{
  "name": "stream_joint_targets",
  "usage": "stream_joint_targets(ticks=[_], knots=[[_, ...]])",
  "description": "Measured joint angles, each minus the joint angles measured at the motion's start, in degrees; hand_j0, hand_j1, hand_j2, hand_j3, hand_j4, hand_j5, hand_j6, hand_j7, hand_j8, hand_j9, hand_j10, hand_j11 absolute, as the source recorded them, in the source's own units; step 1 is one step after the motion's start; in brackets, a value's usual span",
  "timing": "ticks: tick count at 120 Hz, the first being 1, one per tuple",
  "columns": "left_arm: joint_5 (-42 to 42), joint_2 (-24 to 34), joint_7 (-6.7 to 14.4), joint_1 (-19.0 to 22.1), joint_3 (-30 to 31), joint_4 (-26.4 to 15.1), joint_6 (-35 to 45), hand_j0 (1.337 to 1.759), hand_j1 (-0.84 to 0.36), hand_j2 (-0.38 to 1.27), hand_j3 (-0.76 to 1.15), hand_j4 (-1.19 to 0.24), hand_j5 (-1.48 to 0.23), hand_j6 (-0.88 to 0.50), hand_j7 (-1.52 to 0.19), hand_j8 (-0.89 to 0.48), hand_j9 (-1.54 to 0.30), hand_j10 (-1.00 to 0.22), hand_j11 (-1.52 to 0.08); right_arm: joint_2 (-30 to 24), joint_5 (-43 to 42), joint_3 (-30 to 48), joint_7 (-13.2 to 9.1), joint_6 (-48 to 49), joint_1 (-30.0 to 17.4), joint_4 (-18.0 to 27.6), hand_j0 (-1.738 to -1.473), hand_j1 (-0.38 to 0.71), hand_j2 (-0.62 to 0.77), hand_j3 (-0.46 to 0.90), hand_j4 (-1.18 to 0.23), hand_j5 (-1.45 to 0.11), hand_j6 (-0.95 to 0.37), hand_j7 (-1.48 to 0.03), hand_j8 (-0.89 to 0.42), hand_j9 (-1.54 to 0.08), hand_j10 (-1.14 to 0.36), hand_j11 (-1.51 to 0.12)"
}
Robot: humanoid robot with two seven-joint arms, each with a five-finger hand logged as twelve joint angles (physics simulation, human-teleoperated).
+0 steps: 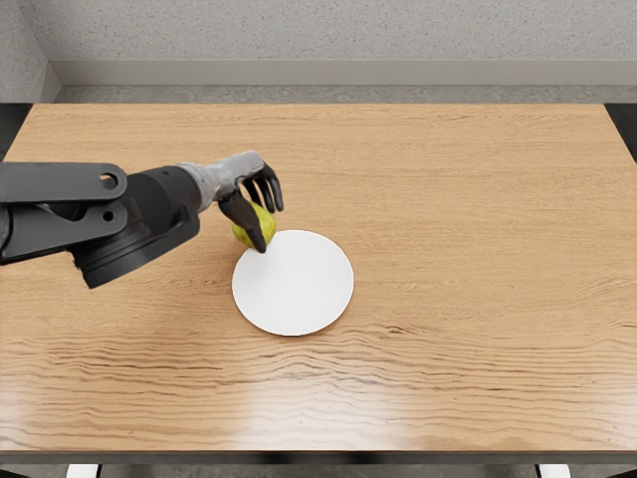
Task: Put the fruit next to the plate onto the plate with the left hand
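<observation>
Partly hidden, the fruit (241, 235) is gripped by the left hand (244, 189) at the plate (299, 289) rim.

Grey arm (95, 217), seemingly black-fingered robot hand (247, 197)

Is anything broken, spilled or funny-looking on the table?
Nothing stands out. The white plate lies flat and whole on the wooden table. The left hand curls around the yellow-green fruit at the plate's upper-left edge. No spill or damage shows.
</observation>
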Motion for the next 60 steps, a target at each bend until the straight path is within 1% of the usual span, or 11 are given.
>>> stream_joint_targets(ticks=[14, 35, 60], knots=[[-0.9, -2.3, 0.0, 0.0, -0.9, 0.4, 0.0, 1.652, -0.34, 0.64, 0.0, -0.78, -1.1, -0.54, -1.1, -0.4, -1.07, -0.47, -1.07, 0.0, 0.0, 0.0, 0.0, 0.0, 0.0, 0.0, -1.658, -0.35, 0.0, 0.0, 0.0, 0.0, 0.0, 0.0, 0.0, 0.0, 0.0, 0.0], [-2.2, -5.3, 0.0, 0.0, -1.9, 1.1, 0.0, 1.652, -0.36, 0.68, 0.0, -0.78, -1.13, -0.53, -1.11, -0.38, -1.09, -0.46, -1.08, 0.0, 0.0, 0.0, 0.0, 0.0, 0.0, 0.0, -1.658, -0.35, 0.0, 0.0, 0.0, 0.0, 0.0, 0.0, 0.0, 0.0, 0.0, 0.0], [-2.9, -6.7, 0.0, 0.4, -2.1, 2.0, 0.1, 1.651, -0.36, 0.67, 0.0, -0.78, -1.16, -0.51, -1.13, -0.37, -1.11, -0.45, -1.1, 0.0, 0.0, -0.1, 0.0, 0.0, 0.0, 0.0, -1.658, -0.35, 0.0, 0.0, 0.0, 0.0, 0.0, 0.0, 0.0, 0.0, 0.0, 0.0]])
